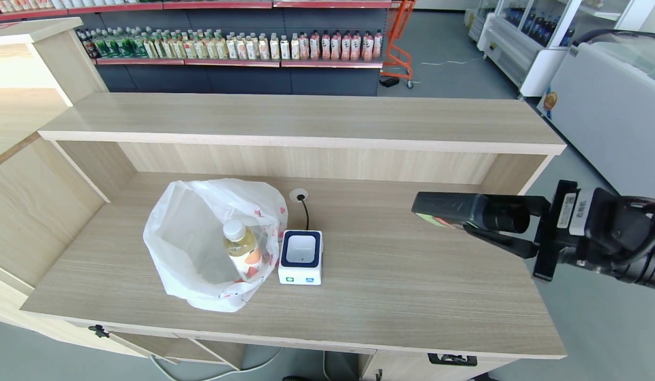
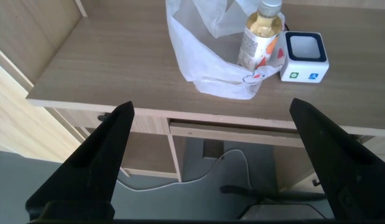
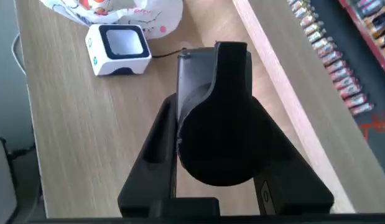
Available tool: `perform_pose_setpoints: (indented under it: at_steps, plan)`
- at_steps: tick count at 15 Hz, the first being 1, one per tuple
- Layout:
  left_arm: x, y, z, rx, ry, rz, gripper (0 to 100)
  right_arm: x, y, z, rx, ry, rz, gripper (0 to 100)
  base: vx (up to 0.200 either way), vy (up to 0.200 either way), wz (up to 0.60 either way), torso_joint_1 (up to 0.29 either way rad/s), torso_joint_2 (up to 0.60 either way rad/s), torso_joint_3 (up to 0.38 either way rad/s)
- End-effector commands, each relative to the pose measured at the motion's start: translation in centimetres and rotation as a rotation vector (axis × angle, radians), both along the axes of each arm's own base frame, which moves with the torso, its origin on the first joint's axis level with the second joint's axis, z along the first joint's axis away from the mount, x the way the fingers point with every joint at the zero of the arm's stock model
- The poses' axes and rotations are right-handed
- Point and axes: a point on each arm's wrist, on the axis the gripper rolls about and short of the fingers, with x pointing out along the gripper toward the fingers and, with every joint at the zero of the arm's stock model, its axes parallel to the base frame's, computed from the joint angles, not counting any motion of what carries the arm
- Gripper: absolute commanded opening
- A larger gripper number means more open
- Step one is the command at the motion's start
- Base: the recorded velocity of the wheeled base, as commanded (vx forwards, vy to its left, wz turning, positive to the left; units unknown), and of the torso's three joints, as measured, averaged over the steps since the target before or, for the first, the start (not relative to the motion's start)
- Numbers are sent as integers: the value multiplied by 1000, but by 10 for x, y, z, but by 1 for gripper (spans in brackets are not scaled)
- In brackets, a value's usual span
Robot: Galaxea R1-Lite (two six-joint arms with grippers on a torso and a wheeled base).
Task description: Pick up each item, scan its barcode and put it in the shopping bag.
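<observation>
My left gripper [image 2: 212, 106], two dark wedge fingers, hangs spread wide and empty off the near edge of the pale wood-grain counter [image 1: 412, 286]. My blocky right gripper [image 1: 438, 211] hovers at right; it is partly closed on a dark item. The white-capped clear bottle of yellow drink [image 1: 242, 248] stands in the crinkled white plastic shopping bag [image 1: 184, 233], just left of the white cube scanner [image 1: 301, 257]; the head view adds its black cord [image 1: 306, 214].

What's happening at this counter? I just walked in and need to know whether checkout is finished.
A robot is working a checkout, and it seems unfinished. One bottle already stands in the white shopping bag, next to the scanner on the counter. The right gripper holds what looks like a dark item above the counter's right side, well apart from the scanner. The left gripper hangs open off the counter's front edge.
</observation>
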Motion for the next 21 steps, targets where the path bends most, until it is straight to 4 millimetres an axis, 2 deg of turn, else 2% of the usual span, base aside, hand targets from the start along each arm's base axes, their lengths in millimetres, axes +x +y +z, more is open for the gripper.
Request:
perform_pose_setpoints:
  at_steps: [1, 5, 7, 9, 13, 17, 21]
  plan:
    - [0, 0, 0, 0, 0, 1, 100, -9, -13, -5, 183, 193, -145, 0, 0, 0, 0, 0, 0, 0]
    - [0, 0, 0, 0, 0, 1, 100, 6, -12, -20, 576, 631, -247, 0, 0, 0, 0, 0, 0, 0]
    - [0, 0, 0, 0, 0, 1, 100, 6, -12, -21, 804, 826, -311, 0, 0, 0, 0, 0, 0, 0]
    - [0, 0, 0, 0, 0, 1, 100, 5, -12, -29, 920, 960, -346, 0, 0, 0, 0, 0, 0, 0]
    - [0, 0, 0, 1, 0, 2, 100, 9, -12, -38, 1057, 1111, -396, 0, 0, 0, 0, 0, 0, 0]
    - [0, 0, 0, 1, 0, 1, 100, 9, -17, -41, 1083, 1132, -423, 0, 0, 0, 0, 0, 0, 0]
    - [0, 0, 0, 0, 0, 1, 100, 7, -17, -42, 1097, 1147, -423, 0, 0, 200, 0, -1, 2, 9]
